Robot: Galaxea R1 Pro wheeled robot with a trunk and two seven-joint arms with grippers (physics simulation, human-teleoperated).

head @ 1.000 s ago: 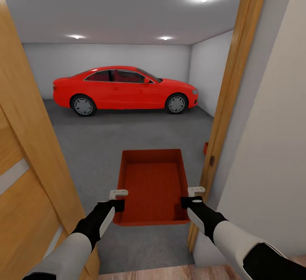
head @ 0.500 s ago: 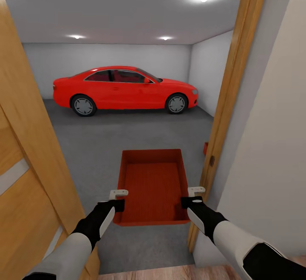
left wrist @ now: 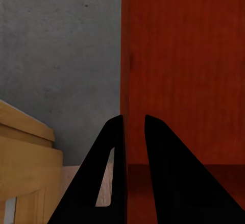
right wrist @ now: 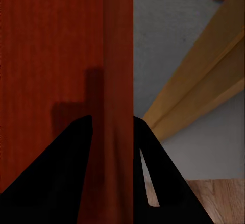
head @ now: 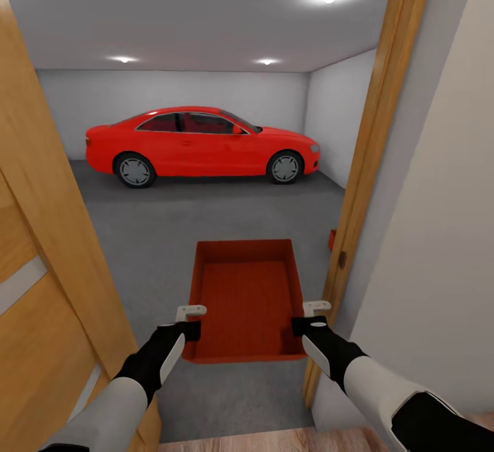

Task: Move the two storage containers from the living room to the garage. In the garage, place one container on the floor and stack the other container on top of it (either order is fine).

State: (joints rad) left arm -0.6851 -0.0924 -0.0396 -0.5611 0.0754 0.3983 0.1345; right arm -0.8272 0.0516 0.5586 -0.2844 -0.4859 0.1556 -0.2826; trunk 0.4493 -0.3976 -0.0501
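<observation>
Between the open door [head: 41, 260] and the door frame [head: 370, 150], a red bin [head: 247, 298] hangs over the grey garage floor [head: 171, 232]. Left gripper [head: 191, 322] and right gripper [head: 307, 317] each pinch a side wall. Another bin [head: 331, 239] peeks past the frame.

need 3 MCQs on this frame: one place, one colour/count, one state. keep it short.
1. Where is the orange-red rectangular open-top bin?
A. Held between both grippers in the doorway
B. On the red car's roof
C. On the wood plank floor

2. How many wheels of the red car show?
A. One
B. Two
C. Four

3. What is the left gripper doing?
A. Hanging open, clear of the bin
B. Shut on the bin's side wall
C. Gripping the door frame

Key: 1 A, the left gripper and the right gripper each clamp a side wall. 2 B, front and rear on one side. 3 B, its fingers straddle the wall.
</observation>
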